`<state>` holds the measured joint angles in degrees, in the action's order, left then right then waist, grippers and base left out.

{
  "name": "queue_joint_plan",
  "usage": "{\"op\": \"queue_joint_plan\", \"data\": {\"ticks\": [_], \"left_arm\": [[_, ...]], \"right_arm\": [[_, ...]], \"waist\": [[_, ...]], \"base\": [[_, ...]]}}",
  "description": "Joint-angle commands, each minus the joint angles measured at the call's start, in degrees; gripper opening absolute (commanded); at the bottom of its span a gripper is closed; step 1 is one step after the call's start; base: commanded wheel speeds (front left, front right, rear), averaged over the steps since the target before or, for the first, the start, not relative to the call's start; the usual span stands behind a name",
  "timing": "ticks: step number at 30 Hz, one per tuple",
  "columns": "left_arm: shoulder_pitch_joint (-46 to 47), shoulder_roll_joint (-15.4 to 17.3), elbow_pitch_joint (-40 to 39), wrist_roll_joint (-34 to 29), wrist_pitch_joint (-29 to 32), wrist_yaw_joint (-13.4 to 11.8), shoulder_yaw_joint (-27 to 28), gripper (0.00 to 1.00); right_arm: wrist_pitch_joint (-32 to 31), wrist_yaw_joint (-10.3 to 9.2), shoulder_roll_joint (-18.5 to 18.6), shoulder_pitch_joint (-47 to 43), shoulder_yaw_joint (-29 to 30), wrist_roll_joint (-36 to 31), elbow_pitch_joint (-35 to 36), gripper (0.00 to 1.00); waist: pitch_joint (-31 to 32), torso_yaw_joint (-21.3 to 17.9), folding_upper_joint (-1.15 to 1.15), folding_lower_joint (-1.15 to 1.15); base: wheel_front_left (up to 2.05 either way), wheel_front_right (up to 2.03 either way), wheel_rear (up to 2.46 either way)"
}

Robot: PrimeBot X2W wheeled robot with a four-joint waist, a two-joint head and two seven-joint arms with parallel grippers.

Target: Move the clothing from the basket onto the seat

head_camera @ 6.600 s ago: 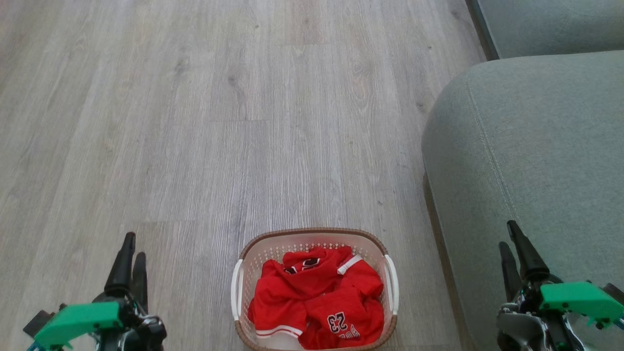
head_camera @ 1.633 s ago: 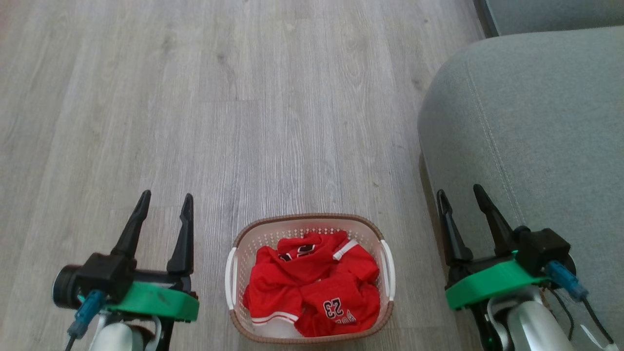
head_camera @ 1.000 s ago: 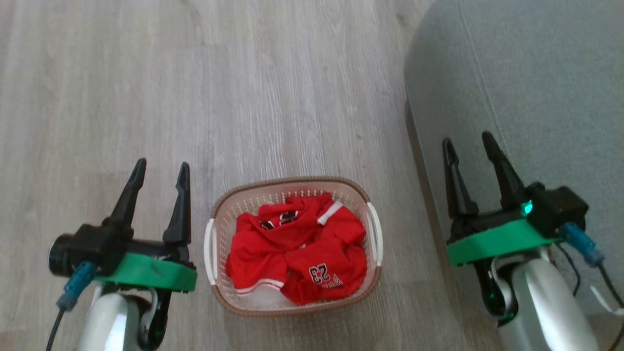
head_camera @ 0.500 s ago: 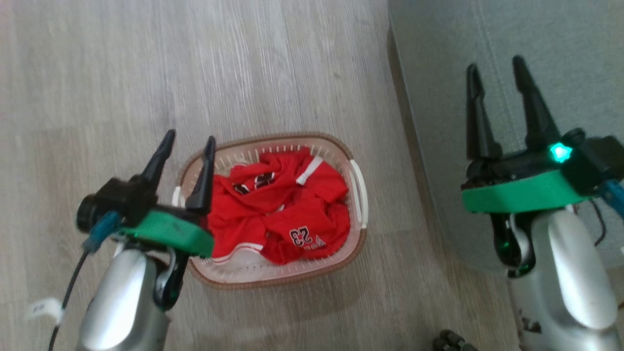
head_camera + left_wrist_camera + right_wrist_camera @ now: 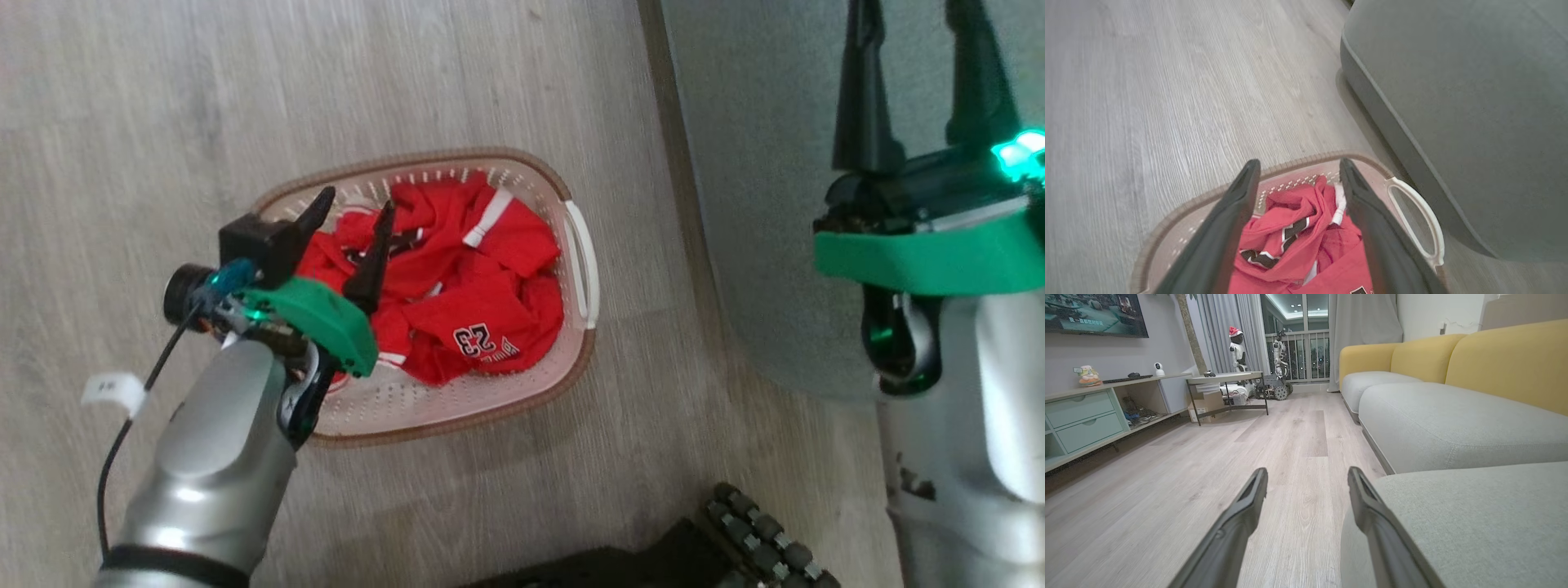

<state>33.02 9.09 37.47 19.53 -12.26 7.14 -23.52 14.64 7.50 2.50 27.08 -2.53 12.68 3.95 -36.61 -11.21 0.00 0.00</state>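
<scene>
left gripper: fingers spread, empty, above the clothing | clothing: heaped in basket on floor, just beside seat | right gripper: fingers released, above seat | tip: descend inside the rim, pinch a thick central fold

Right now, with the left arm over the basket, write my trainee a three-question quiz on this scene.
1. True or false: the left gripper is shut on the clothing.
2. Where does the basket stand? A: on the floor beside the seat. B: on top of the seat. C: on a low table.
3. Fill in: the number printed on the clothing is ____.

Key: 1 false, its jaws stand open. 2 A. 3 23.
</scene>
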Motion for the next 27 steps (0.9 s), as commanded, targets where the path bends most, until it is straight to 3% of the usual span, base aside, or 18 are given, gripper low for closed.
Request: {"op": "queue_joint_plan", "data": {"ticks": [1, 14, 27], "left_arm": [[2.24, 1.43, 0.7, 0.78, 0.56, 0.35, 0.18, 1.0], [15.41, 2.16, 14.39, 7.18, 7.41, 0.35, -8.42, 1.0], [22.02, 1.89, 23.06, 10.62, 9.87, 0.35, -14.39, 1.0]], "right_arm": [[0.36, -0.01, 0.38, 1.06, -0.8, 0.61, 2.78, 1.0], [0.36, -0.01, 0.38, 6.84, -0.04, 0.43, 11.48, 1.0], [0.36, -0.01, 0.38, 9.1, -0.3, 0.64, 17.33, 1.0]], "waist": [[-2.77, -1.28, 0.0, 0.0], [-12.64, -2.73, 0.0, 0.0], [-17.81, -4.21, 0.0, 0.0]], "base": [[0.0, 0.0, 0.0], [0.0, 0.0, 0.0], [0.0, 0.0, 0.0]]}}
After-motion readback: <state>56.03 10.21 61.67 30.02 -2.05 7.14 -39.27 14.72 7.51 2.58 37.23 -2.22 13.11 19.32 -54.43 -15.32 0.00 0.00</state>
